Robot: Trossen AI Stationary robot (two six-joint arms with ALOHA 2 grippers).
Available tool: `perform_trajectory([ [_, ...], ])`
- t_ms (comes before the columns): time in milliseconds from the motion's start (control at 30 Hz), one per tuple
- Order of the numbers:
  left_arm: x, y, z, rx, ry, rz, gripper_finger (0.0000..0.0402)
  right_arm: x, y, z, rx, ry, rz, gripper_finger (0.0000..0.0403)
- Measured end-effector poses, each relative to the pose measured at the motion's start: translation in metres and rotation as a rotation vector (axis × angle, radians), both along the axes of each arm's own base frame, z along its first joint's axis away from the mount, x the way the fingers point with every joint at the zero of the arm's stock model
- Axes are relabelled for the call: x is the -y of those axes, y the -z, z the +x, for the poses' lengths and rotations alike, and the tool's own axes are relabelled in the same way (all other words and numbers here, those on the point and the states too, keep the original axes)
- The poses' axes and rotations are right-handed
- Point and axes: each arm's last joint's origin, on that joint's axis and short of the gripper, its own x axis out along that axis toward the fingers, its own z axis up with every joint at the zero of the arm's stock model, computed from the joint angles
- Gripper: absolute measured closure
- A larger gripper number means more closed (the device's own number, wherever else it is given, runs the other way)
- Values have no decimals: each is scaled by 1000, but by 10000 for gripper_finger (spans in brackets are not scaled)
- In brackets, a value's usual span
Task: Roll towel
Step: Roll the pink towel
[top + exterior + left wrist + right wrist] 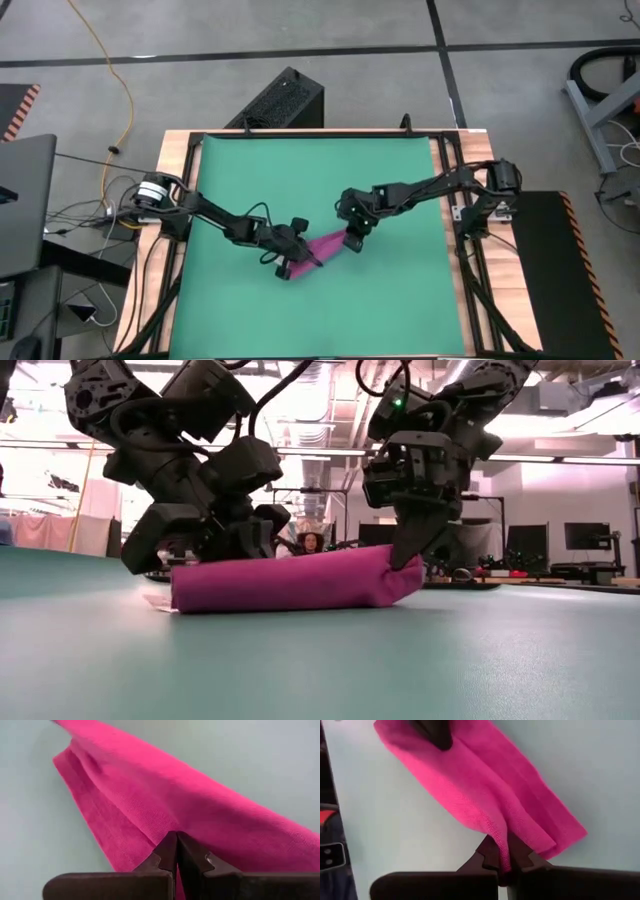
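The magenta towel lies on the green mat as a long, narrow, several-layered bundle, slanting from near left to far right. In the low view the towel rests along its length, with a bit of white at its left end. My left gripper is shut at the bundle's near-left end. My right gripper is shut at its far-right end. My left gripper rests its two shut, empty fingers against the towel's upper cloth near the near-left end. The fingers slant down from the table's left. The towel lies on the mat under them. My right gripper pinches a raised fold of the towel between its two fingers near the far-right end. The fingers point down from above. That end is drawn up a little; the rest of the bundle lies on the mat.
The mat covers most of the wooden table, with bare mat on every side of the towel. A black box stands beyond the far edge. Cables and a laptop lie off the left side. A person shows far behind in the low view.
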Motion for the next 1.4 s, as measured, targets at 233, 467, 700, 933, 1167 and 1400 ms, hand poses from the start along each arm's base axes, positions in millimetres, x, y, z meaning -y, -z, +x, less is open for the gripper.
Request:
perform_trajectory([
  [233, 0, 1, -1, -15, 1, -19, 401, 20, 7, 0, -13, 22, 21, 387],
  [467, 0, 3, -2, -38, 9, -19, 401, 25, 26, 10, -34, 3, 67, 387],
  [700, 2, 4, -4, -57, 6, -31, 402, 27, 34, 23, -31, -21, 80, 387],
  [933, 8, -3, -10, -89, -17, -31, 401, 27, 30, 21, -48, -5, 82, 387],
  [1167, 10, -1, -13, -138, -3, -79, 401, 29, 29, 19, -62, -27, 227, 387],
  [1400, 13, -7, -10, -160, 35, -43, 401, 37, 28, 17, -100, 2, 429, 386],
])
